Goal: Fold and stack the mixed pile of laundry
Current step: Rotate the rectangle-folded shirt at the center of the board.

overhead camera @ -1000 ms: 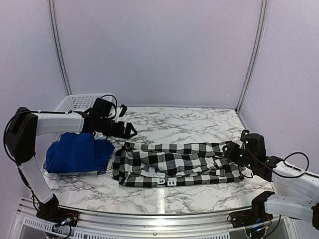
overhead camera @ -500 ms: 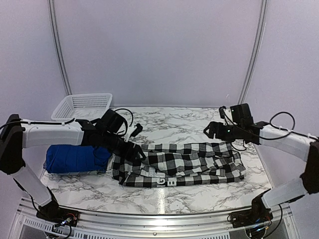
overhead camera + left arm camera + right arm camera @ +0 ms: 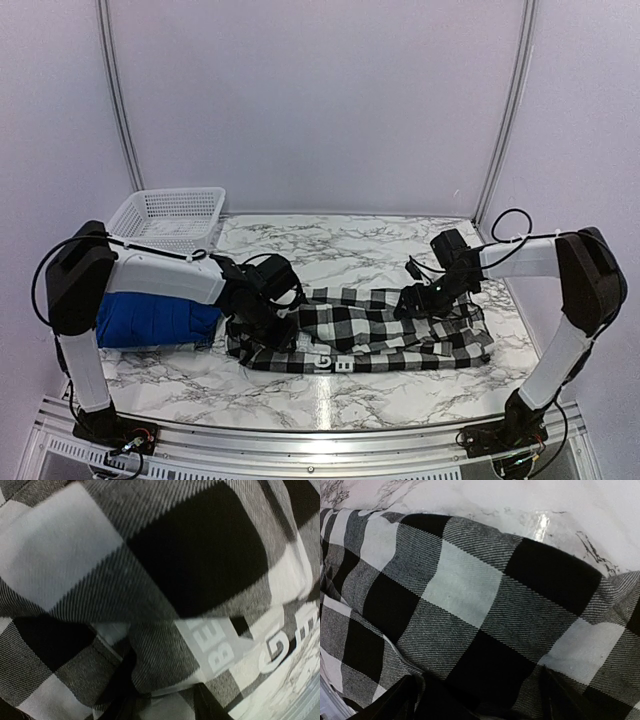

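Observation:
The black-and-white buffalo-check flannel shirt (image 3: 370, 335) lies as a long band across the marble table. My left gripper (image 3: 268, 325) is down on its left end. In the left wrist view a bunched fold of flannel (image 3: 200, 555) fills the gap between the half-closed jaws of the left gripper (image 3: 167, 695), beside a grey printed label (image 3: 215, 645). My right gripper (image 3: 408, 300) rests on the shirt's right part. In the right wrist view the right gripper (image 3: 480, 700) stands open, its dark fingers (image 3: 405, 700) wide apart on flat flannel (image 3: 465, 585). A folded royal-blue shirt (image 3: 150, 320) lies at the left.
A white lattice basket (image 3: 170, 212) stands at the back left corner. Bare marble table (image 3: 340, 245) shows behind the flannel and along the front edge. Purple walls close in the back and sides.
My left arm came down from beside the basket onto the flannel's left end, its jaws narrowing on cloth. My right arm shifted left and down onto the flannel's right part.

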`<action>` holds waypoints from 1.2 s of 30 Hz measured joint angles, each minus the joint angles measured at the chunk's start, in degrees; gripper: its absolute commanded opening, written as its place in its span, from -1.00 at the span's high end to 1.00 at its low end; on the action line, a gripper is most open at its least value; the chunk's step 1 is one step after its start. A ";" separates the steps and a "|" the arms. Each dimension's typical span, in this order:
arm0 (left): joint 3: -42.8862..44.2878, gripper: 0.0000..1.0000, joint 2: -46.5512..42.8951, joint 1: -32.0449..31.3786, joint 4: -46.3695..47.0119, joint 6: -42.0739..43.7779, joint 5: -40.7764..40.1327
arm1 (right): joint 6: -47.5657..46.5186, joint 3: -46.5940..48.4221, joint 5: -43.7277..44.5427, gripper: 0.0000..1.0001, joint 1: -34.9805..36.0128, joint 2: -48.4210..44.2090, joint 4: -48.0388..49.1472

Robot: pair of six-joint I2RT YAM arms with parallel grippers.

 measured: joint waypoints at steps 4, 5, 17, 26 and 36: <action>6.38 0.22 5.18 2.19 -1.86 -0.44 -3.54 | -0.33 -3.74 -0.96 -0.58 -0.46 -2.45 0.98; 8.39 0.19 6.58 3.21 -2.34 -0.26 -4.42 | -0.09 -4.63 -1.27 -0.58 -0.44 -3.28 1.25; 40.13 -0.22 21.84 17.62 -8.09 3.63 -9.07 | 11.56 -8.41 -11.45 -0.55 6.75 -22.38 -2.47; 28.98 0.00 10.25 5.92 -8.22 4.81 -5.95 | 8.98 -8.26 -10.91 -0.17 4.26 -15.76 -4.63; 27.04 0.13 18.51 3.54 -8.11 3.37 -4.57 | 10.60 -19.41 -13.84 0.04 5.73 -15.61 -2.08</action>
